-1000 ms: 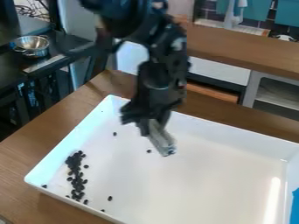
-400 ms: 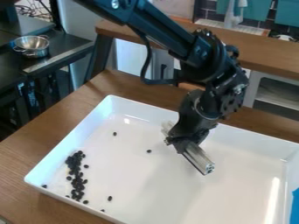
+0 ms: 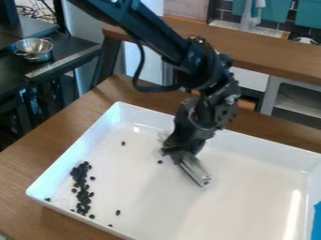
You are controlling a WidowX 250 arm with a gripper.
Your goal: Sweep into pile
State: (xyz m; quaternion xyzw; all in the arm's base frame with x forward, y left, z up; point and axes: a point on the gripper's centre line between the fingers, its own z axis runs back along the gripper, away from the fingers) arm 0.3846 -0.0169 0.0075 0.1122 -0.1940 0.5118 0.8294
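The black gripper (image 3: 182,151) hangs over the upper middle of the white tray, shut on a silver metal bar (image 3: 194,169) that slants down to the right. A dark bean cluster (image 3: 81,187) lies along the tray's left side in a narrow band. Single beans are scattered apart from it: one bean (image 3: 160,161) just left of the gripper, another bean (image 3: 123,143) farther up and left, and one more bean (image 3: 118,213) near the front wall. Whether the bar touches the tray floor I cannot tell.
The white tray (image 3: 207,123) rests on a wooden table (image 3: 37,154), its raised walls surrounding the beans. Something blue (image 3: 317,220) sits at the tray's right edge. A metal bowl (image 3: 34,49) stands on a dark counter at the upper left, and a wooden counter (image 3: 276,54) runs behind.
From the tray's upper middle, the gripper first went right with the bar, then came part of the way back left. The beans lie where they were.
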